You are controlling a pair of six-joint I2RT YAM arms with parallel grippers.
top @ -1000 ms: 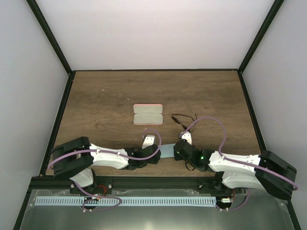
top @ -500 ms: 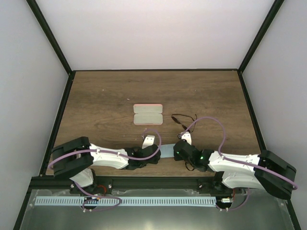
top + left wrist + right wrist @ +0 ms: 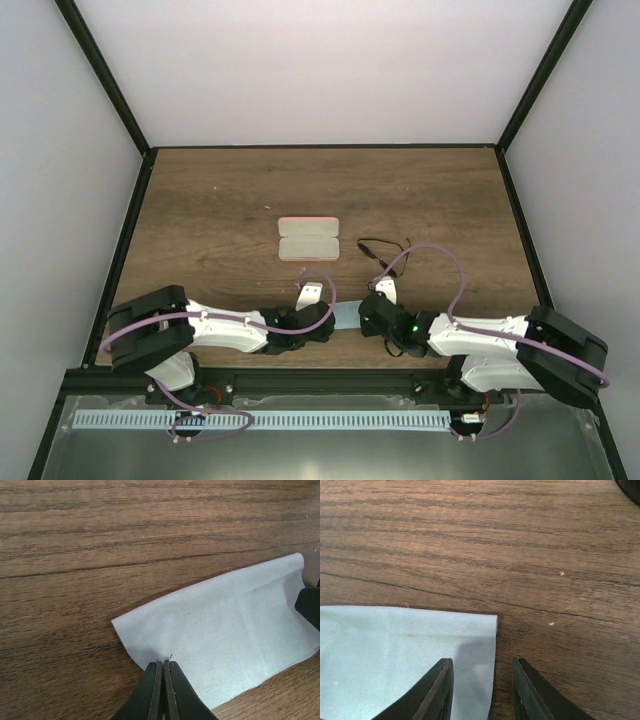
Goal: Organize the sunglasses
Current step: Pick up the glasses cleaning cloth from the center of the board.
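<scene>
The sunglasses (image 3: pixel 383 247) lie on the table right of the pink case (image 3: pixel 308 239), apart from both grippers. A light blue cloth (image 3: pixel 346 314) lies between my two grippers at the near edge. My left gripper (image 3: pixel 163 664) is shut, pinching the cloth's (image 3: pixel 225 630) near left edge. My right gripper (image 3: pixel 482 667) is open, its fingers straddling the right edge of the cloth (image 3: pixel 395 650) just above the table. The right gripper's black tip also shows at the right edge of the left wrist view (image 3: pixel 310 607).
The brown wooden table (image 3: pixel 220 210) is walled by a black frame and white panels. The open pink case sits mid-table, behind the grippers. A purple cable (image 3: pixel 440 262) loops from the right arm close to the sunglasses.
The right arm has shifted slightly left toward the cloth. The left arm, case and sunglasses have not moved.
</scene>
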